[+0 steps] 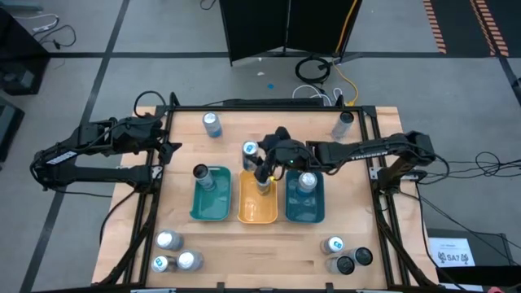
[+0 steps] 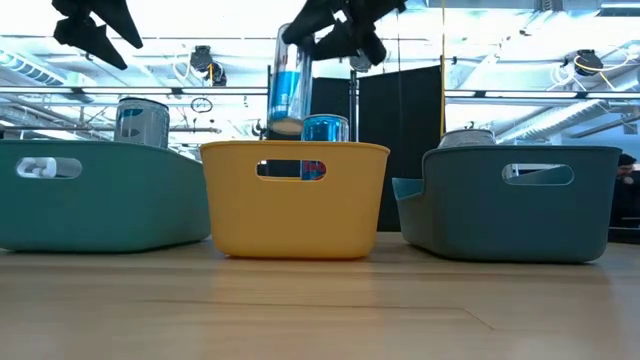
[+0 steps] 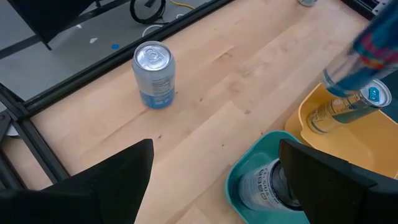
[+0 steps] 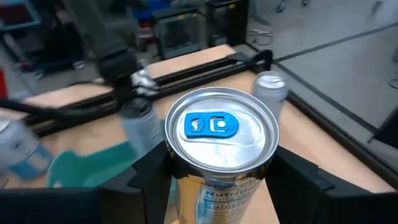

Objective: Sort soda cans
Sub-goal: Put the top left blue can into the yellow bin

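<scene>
My right pincer [image 1: 262,172] is over the yellow tray [image 1: 257,213] in the middle of the desk [image 1: 244,248]. Its two fingers are closed on the sides of a tall can with a blue tab [image 4: 221,134]. I hold that can straight up above the yellow tray. A second can [image 2: 324,130] stands inside this tray.

My left pincer [image 1: 172,149] waits near the left edge of the desk. Its fingers are wide apart and hold nothing.

The teal tray [image 1: 208,213] is to the left of the yellow one, and it has one can with a dark top [image 1: 200,172] in it. The blue tray [image 1: 305,213] is to the right, and it has one can [image 1: 307,181] too.

One light blue can [image 1: 212,124] stands alone near the far left corner. One silver can [image 1: 343,124] is near the far right corner. Three cans [image 1: 175,253] are together at the near left corner. Three more cans [image 1: 348,255] are at the near right corner, and two of them have dark tops.
</scene>
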Controlling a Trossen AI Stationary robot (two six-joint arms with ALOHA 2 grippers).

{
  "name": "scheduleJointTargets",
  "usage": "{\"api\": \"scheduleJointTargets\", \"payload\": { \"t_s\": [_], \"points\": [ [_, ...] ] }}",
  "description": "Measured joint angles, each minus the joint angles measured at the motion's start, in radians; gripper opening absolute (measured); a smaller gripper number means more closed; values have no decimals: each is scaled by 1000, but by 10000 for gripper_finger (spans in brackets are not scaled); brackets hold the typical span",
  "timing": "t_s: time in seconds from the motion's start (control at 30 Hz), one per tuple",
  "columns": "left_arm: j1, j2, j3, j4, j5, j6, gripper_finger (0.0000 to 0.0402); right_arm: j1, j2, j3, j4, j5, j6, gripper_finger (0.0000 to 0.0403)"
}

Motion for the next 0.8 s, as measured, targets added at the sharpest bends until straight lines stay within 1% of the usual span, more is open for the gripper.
{"api": "scheduleJointTargets", "payload": {
  "t_s": [0.1, 0.3, 0.43, 0.5, 0.8],
  "points": [
    [0, 0, 0, 0, 1, 0, 354, 7, 9, 1, 13, -66, -20, 203],
    [1, 0, 0, 10, 3, 0, 354, 12, 18, 0, 6, -68, -39, 203],
    [1, 0, 0, 10, 4, -1, 354, 10, 19, 1, -30, -118, -92, 203],
    [1, 0, 0, 10, 4, 0, 354, 9, 24, 1, -36, -121, -110, 203],
    [0, 0, 0, 7, 5, 0, 354, 7, 131, 0, -1, -146, -115, 203]
  ]
}}
